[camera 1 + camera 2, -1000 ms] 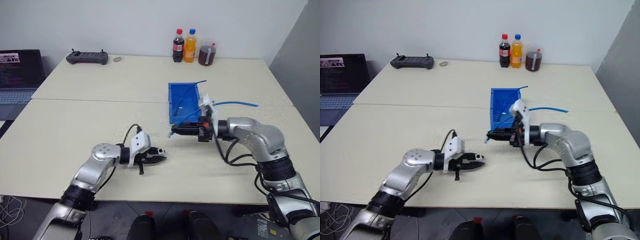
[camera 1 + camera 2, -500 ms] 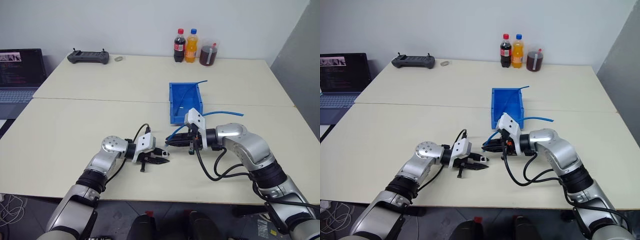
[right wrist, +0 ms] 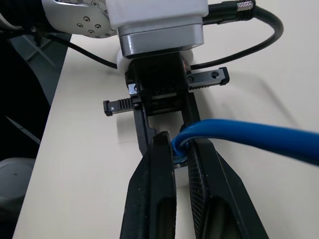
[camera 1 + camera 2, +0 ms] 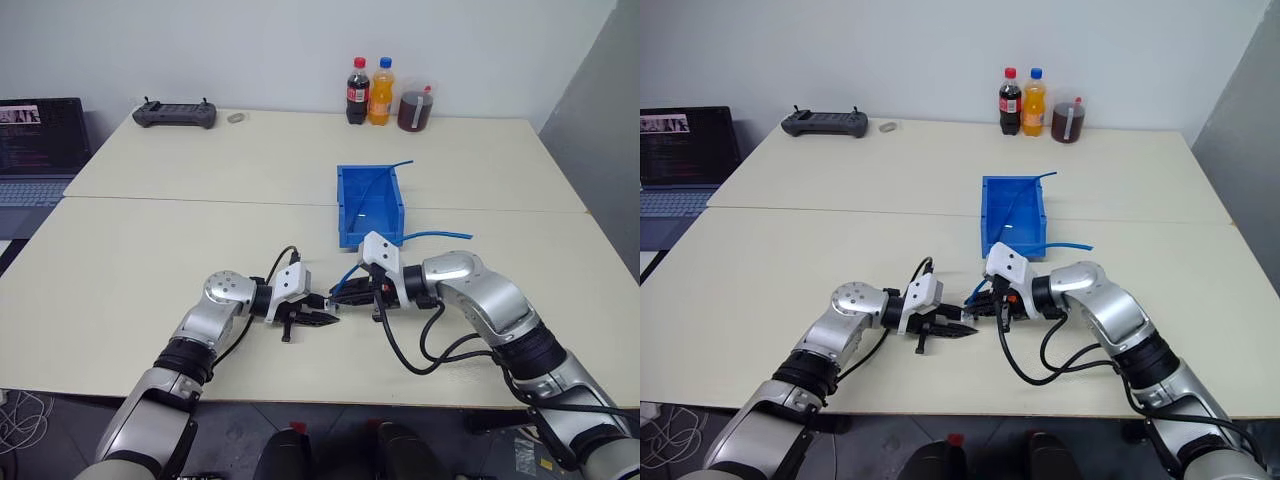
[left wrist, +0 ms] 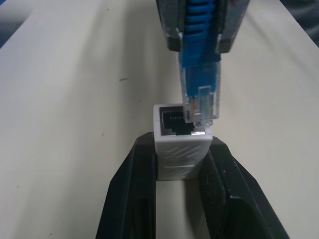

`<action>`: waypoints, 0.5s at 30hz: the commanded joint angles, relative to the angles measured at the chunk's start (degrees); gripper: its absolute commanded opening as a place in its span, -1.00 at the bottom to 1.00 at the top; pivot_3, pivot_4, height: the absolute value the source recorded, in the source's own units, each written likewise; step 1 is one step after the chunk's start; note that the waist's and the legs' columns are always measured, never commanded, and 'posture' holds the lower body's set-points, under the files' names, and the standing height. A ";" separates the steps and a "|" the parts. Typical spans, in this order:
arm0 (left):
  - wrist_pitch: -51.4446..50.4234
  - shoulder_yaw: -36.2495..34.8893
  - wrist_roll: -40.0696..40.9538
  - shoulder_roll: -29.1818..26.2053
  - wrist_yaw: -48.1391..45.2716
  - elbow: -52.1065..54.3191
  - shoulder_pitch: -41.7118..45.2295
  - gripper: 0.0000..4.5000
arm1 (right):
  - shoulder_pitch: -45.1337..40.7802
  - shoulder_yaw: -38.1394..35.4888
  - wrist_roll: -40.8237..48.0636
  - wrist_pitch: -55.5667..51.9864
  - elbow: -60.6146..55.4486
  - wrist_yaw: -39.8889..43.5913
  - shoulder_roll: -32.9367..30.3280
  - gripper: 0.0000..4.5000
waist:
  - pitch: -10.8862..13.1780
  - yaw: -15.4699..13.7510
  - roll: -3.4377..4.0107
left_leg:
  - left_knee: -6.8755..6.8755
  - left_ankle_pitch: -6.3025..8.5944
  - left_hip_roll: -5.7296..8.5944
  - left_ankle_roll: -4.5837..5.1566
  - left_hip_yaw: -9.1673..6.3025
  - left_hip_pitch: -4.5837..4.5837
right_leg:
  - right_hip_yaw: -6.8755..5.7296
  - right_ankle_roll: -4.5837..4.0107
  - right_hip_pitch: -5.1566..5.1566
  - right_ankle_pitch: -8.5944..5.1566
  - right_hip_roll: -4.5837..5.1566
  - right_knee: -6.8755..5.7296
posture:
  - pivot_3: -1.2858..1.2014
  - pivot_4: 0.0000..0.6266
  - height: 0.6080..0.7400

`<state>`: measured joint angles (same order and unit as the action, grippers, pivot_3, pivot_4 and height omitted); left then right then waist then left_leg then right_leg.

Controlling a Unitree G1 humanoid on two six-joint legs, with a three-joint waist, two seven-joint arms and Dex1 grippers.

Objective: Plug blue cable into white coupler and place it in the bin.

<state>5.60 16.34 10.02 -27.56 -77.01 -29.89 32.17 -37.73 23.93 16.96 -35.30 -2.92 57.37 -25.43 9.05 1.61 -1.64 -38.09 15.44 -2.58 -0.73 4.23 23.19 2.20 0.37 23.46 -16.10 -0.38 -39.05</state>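
Moving in from beside the bin (image 4: pixel 368 205) over the past second, the right gripper (image 4: pixel 338 297) is now pointing almost tip to tip at the left gripper (image 4: pixel 322 320) over the table's (image 4: pixel 150 250) front half, while the left forearm has shifted only slightly. Left fingers (image 5: pixel 127 199) are clamping the white coupler (image 5: pixel 181 149) between them, its dark socket facing the oncoming plug. Right fingers (image 3: pixel 154 199) are pinching the blue cable (image 3: pixel 249 137) just behind its clear plug (image 5: pixel 202 102), which is hovering at the socket's rim, slightly off to one side and not yet seated. Behind the right gripper the cable is trailing back across the table past the bin's near corner; a second blue cable (image 4: pixel 375 180) is lying inside the bin, well beyond both tools. Bare tabletop is lying open on the outer side of each gripper and below them, with a wide stretch before the front edge. Both forearms are lying low over the surface, elbows out, wrists turned inward toward each other.
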 commanded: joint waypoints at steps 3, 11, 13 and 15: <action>-0.74 -0.69 -0.56 -0.44 -0.17 1.26 -1.08 -0.64 | -1.76 -0.29 -1.67 1.31 1.67 0.71 0.41 -0.96 | 0.00 0.00 0.00 | 0.00 0.00 -0.01 0.00 0.00 0.00 | 0.00 0.00 0.00 0.00 0.00 0.00 | 0.03 -0.52 1.00; -0.90 -0.95 -0.66 -0.43 -0.08 1.47 -1.16 -0.64 | -1.70 1.66 -4.29 3.05 1.45 2.05 -0.06 -0.96 | 0.00 0.01 0.00 | 0.00 0.00 -0.01 0.00 0.00 0.00 | 0.00 -0.01 0.00 0.00 0.00 -0.01 | 0.03 -0.52 1.00; -1.04 -0.97 -0.62 -0.32 0.04 1.65 -1.07 -0.64 | -2.03 3.09 -5.87 4.12 1.39 2.83 -0.53 -0.96 | 0.00 0.01 0.00 | 0.00 0.00 -0.01 0.00 0.00 -0.01 | 0.00 -0.01 0.00 0.00 0.00 -0.01 | 0.03 -0.52 1.00; -1.10 -1.01 -0.63 -0.20 0.19 1.73 -0.96 -0.64 | -2.69 5.00 -8.02 5.68 1.63 3.63 -1.00 -0.96 | -0.02 0.01 0.01 | 0.00 0.00 -0.01 0.00 0.01 -0.02 | 0.00 -0.01 0.00 0.00 -0.01 -0.02 | 0.03 -0.52 1.00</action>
<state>5.06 15.80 9.91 -27.57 -76.91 -29.15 31.71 -39.81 26.40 12.16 -30.88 -1.17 59.92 -25.36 9.03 1.62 -1.63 -38.09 15.44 -2.58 -0.73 4.24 23.15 2.21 0.36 23.46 -16.10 -0.39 -39.07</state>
